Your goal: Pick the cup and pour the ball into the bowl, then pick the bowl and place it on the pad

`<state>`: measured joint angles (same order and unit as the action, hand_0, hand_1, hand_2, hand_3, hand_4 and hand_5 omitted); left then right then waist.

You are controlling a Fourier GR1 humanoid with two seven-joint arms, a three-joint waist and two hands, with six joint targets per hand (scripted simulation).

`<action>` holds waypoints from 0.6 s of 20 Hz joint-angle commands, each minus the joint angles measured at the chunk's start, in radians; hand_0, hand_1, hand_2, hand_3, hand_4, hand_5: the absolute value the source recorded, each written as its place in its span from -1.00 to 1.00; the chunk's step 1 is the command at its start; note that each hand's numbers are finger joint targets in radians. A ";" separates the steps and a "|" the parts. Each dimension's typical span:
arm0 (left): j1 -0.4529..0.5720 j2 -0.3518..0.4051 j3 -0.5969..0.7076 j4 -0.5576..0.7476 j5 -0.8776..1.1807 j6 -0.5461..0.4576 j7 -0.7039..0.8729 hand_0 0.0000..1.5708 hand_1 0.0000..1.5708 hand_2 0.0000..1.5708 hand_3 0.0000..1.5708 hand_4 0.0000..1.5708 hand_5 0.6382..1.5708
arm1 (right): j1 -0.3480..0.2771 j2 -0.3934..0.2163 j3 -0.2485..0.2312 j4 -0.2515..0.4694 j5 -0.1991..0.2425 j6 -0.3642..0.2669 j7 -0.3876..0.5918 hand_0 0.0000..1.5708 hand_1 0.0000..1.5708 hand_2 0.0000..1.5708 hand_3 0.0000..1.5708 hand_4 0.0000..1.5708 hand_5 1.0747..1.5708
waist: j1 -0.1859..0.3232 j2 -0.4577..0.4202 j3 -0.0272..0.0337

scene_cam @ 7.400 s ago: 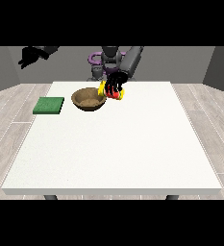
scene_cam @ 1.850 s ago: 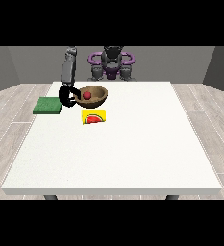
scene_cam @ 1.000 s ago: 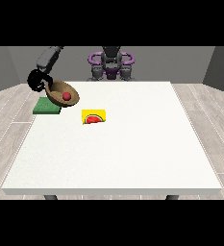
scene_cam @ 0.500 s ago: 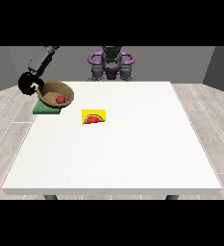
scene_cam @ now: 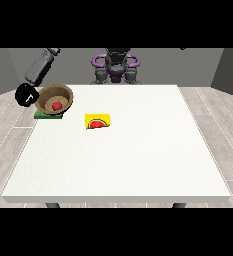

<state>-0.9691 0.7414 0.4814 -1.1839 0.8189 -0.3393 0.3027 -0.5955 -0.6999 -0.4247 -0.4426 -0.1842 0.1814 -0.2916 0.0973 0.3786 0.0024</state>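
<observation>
Since half a second ago, the wooden bowl [scene_cam: 55, 101] has come a little lower over the green pad [scene_cam: 48, 114] at the table's [scene_cam: 138, 160] far corner, at the view's left. I hold the bowl tilted, its opening turned toward the camera, and the red ball [scene_cam: 56, 106] sits inside it. My hand at the view's left [scene_cam: 26, 94] is at the bowl's outer rim, just off the table's edge; it seems to grip the rim, though I cannot make out how my fingers lie. The bowl covers most of the pad, and only the pad's front edge shows beneath it; I cannot tell whether the two touch. The yellow cup [scene_cam: 98, 121] with a watermelon picture lies on its side on the table, near the bowl and apart from it. My other hand does not show.
</observation>
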 commanded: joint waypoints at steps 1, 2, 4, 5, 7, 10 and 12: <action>-0.020 0.012 -0.013 -0.095 0.015 0.061 0.040 -1.00 -1.00 -1.00 -1.00 -1.00 1.00 | -0.038 -0.031 -0.048 0.092 -0.036 0.014 0.039 1.00 1.00 1.00 1.00 0.09 0.95 | 0.003 0.015 0.0011; -0.004 0.041 0.023 -0.080 0.038 0.008 0.021 -1.00 -1.00 -1.00 -1.00 -1.00 0.99 | -0.037 -0.071 -0.081 0.100 -0.058 0.010 0.032 1.00 1.00 1.00 1.00 -0.19 0.96 | 0.011 0.061 0.0005; -0.014 0.052 0.023 -0.112 0.045 0.056 0.050 -1.00 -1.00 -1.00 -1.00 -1.00 0.99 | -0.048 -0.110 -0.066 0.109 -0.023 -0.044 0.025 1.00 1.00 1.00 0.45 -1.00 0.93 | 0.019 0.080 0.0005; -0.031 0.049 0.020 -0.137 0.046 0.056 0.037 -1.00 -1.00 -1.00 -1.00 -1.00 0.99 | -0.064 -0.129 -0.067 0.095 -0.012 -0.085 -0.008 0.94 0.94 0.70 0.17 -1.00 0.91 | 0.012 0.118 0.0009; -0.005 0.052 0.018 -0.209 0.069 0.100 0.087 -1.00 -1.00 -1.00 -1.00 -1.00 0.99 | -0.055 -0.132 -0.063 0.132 -0.008 -0.045 -0.020 0.13 0.13 0.00 0.24 -1.00 0.82 | 0.011 0.102 0.0014; 0.020 0.051 0.019 -0.257 0.060 0.120 0.077 -1.00 -1.00 -1.00 -1.00 -1.00 0.98 | -0.109 -0.169 -0.073 0.126 -0.017 -0.032 -0.007 -0.56 -0.56 -0.38 -0.10 -1.00 0.57 | 0.014 0.114 0.0009; 0.017 0.092 0.057 -0.219 0.081 0.117 0.092 -1.00 -1.00 -1.00 -1.00 -1.00 0.98 | -0.115 -0.192 -0.091 0.130 -0.038 0.002 0.008 -0.68 -0.68 -0.55 -0.92 -1.00 0.42 | -0.010 0.100 0.0000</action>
<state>-0.9586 0.7991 0.5082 -1.3924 0.8809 -0.2396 0.3781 -0.6837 -0.8569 -0.4995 -0.3220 -0.2076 0.1536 -0.2881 0.1067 0.4731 0.0032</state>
